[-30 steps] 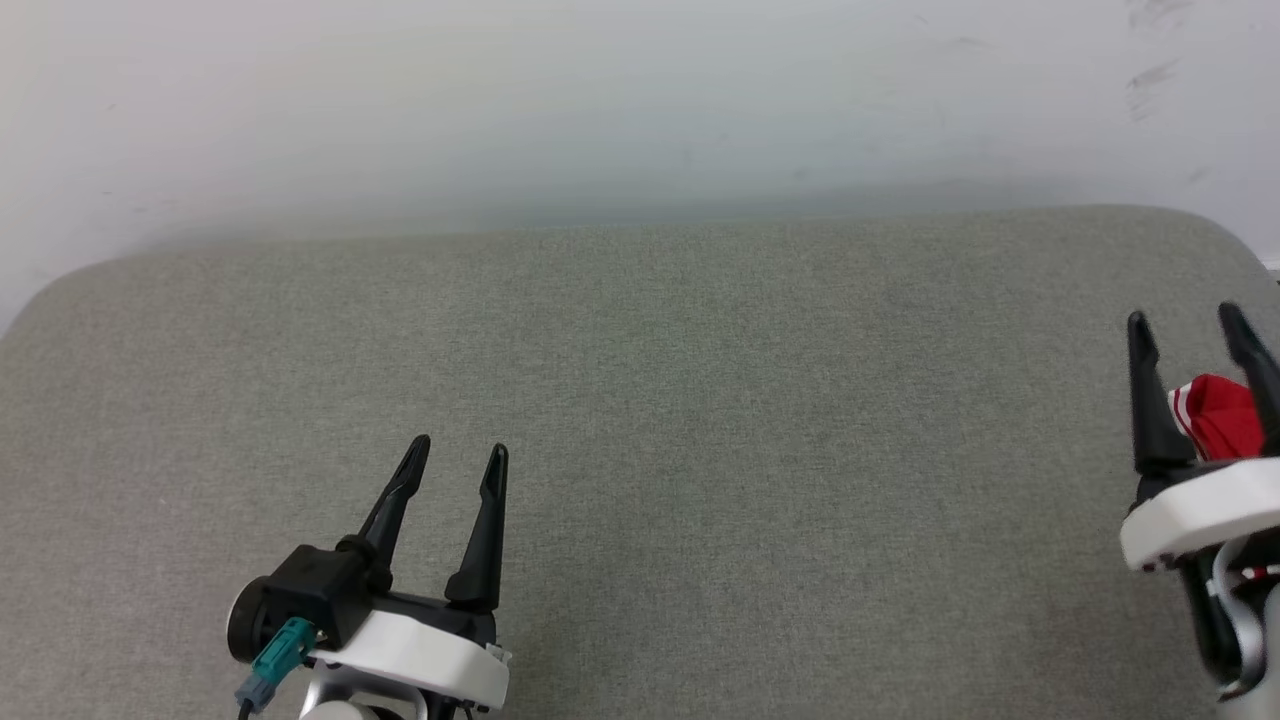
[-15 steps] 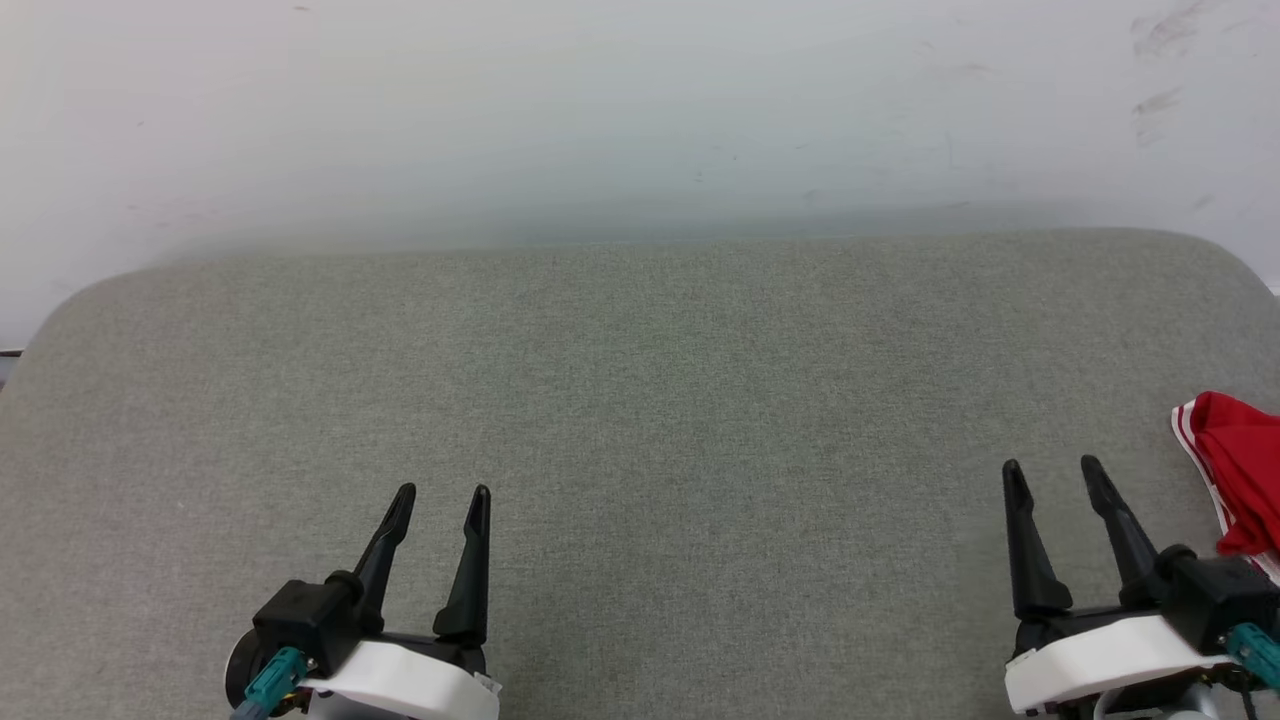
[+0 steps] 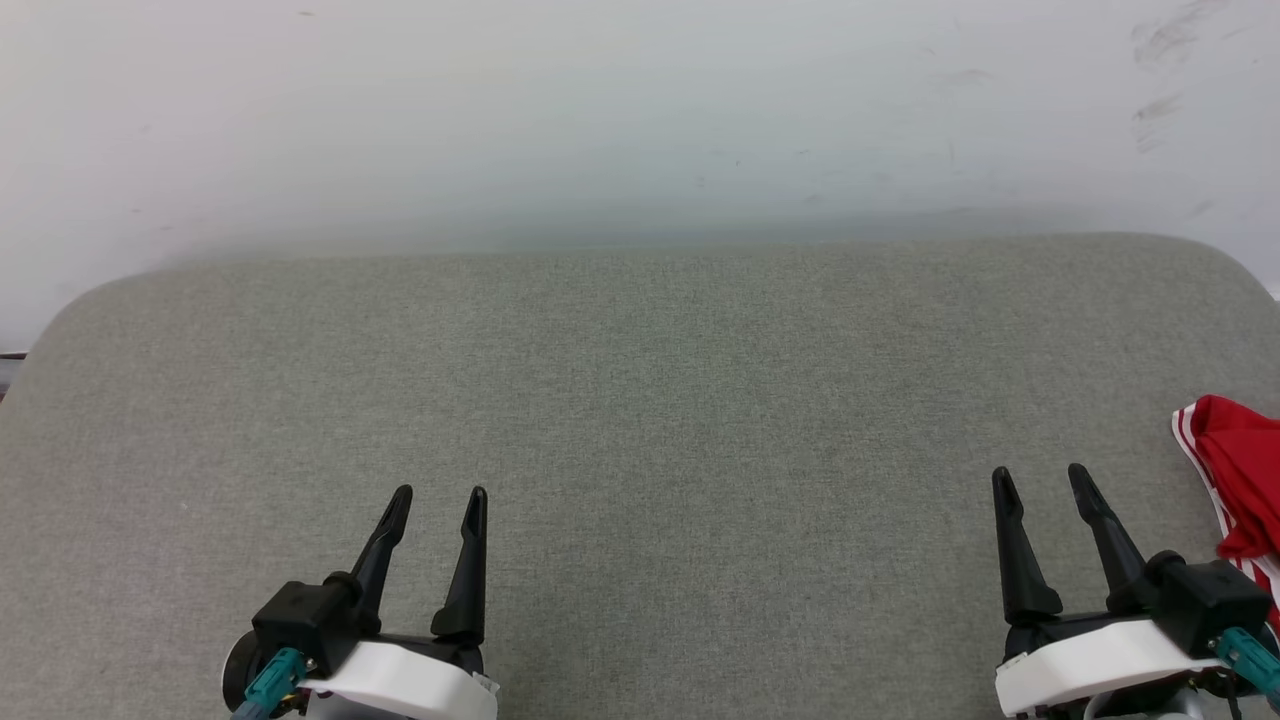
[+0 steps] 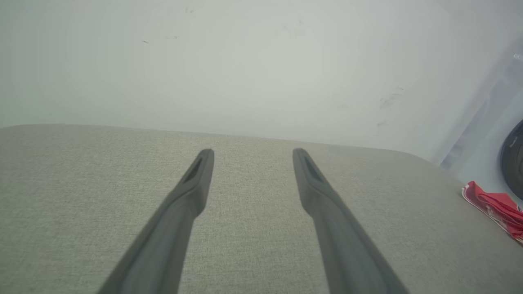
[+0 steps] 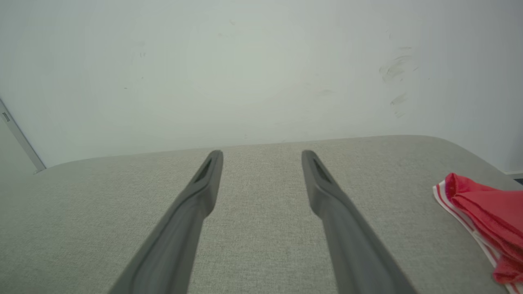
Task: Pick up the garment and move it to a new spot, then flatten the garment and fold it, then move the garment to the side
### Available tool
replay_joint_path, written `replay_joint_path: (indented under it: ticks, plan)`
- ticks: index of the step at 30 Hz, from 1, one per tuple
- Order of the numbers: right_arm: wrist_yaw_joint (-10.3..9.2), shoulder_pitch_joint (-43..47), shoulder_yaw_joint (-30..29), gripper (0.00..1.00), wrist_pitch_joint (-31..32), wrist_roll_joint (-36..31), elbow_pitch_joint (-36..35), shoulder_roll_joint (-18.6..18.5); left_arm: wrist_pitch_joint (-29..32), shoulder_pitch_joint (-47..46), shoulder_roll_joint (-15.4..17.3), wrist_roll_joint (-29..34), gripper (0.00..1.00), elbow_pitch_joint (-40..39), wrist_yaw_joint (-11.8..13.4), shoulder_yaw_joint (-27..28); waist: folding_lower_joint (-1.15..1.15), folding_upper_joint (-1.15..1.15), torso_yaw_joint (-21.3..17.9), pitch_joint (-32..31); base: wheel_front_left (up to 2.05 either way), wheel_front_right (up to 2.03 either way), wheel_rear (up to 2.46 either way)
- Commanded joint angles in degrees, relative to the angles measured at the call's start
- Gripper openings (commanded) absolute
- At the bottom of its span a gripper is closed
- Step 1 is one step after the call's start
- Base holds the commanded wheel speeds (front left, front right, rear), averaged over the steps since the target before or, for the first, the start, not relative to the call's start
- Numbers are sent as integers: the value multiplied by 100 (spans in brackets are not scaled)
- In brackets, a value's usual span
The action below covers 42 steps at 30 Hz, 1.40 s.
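Left wrist view catches a dark round thing (image 4: pixel 514 159) far right beyond the garment (image 4: pixel 496 208), while left gripper (image 3: pixel 439 493) and right gripper (image 3: pixel 1039 470) gape empty, the right one since backed off it.

The right edge cuts off part of your red shirt (image 3: pixel 1240 465), and a dark round thing (image 4: pixel 515 159) you cannot make out.

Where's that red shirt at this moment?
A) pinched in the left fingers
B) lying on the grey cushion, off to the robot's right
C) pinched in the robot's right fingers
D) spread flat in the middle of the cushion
B: the red shirt lies bunched at the right edge of the grey cushion, beside the right fingers, which stand apart with nothing between them.
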Motion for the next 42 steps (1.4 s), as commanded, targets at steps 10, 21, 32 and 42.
replay_joint_path:
  ticks: [10,21,32,42]
  plan:
    - [-6,-92,25,100,-30,57,10,23,-11,76,-11,139,100,-97,-12,3,0,0,-8,29,0,0,0]
    - [-6,-66,35,100,-31,98,-19,24,-11,93,-14,144,100,-67,-12,20,0,0,-8,35,0,0,0]
    - [-6,-71,47,100,-32,106,-28,23,-11,82,-14,88,100,-24,-12,-8,0,0,9,44,0,0,0]
    - [1,40,24,0,156,763,217,-2,128,110,26,-564,0,163,14,7,0,0,15,42,0,0,0]
